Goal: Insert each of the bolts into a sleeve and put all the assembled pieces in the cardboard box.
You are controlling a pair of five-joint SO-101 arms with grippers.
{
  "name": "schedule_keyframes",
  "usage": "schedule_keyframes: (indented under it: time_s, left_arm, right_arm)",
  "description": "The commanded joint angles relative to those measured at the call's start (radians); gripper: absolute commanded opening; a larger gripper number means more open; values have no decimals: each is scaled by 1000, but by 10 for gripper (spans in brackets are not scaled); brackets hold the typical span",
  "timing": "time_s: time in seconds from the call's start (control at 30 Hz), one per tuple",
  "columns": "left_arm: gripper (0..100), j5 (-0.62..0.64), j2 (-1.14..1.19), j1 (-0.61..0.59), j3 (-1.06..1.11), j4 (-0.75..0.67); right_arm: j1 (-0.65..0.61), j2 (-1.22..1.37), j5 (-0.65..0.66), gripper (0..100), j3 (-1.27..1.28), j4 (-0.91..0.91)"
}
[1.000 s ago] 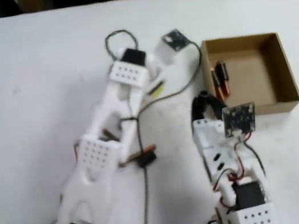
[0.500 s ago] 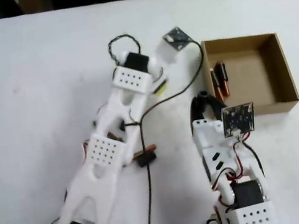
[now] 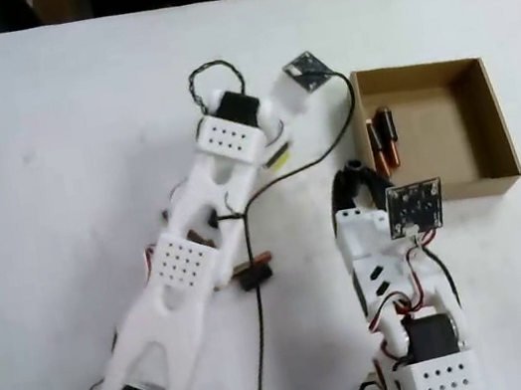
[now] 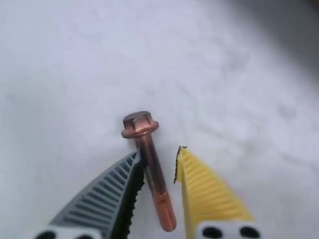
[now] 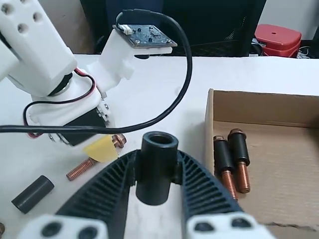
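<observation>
Bolt (image 4: 152, 174) lay flat on the white table (image 3: 38, 194) between the fingers of your left gripper (image 4: 158, 153), whose jaws stood apart: the grey finger (image 4: 114, 189) touched the shank, while the yellow finger (image 4: 202, 189) kept a thin gap from it. Your right gripper (image 5: 157, 158) was clamped on a black sleeve (image 5: 157, 172), held upright with its bore facing up, just left of the cardboard box (image 5: 279, 107). Two assembled pieces (image 5: 224, 154) lay side by side by the box's left wall, and another sleeve (image 5: 32, 193) lay on the table, left of and nearer than that gripper.
</observation>
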Motion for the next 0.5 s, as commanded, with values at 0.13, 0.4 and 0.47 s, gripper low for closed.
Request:
schedule_keyframes:
  time_s: [0.13, 0.4, 0.47]
  left_arm:
    - [94, 14, -4, -22, -29, 20]
    - [140, 14, -4, -22, -18, 15]
    - [153, 14, -4, -22, 9, 14]
  right_arm:
    - [15, -12, -5, 17, 9, 4]
    - [15, -12, -5, 17, 9, 4]
    - [15, -12, -5, 17, 9, 4]
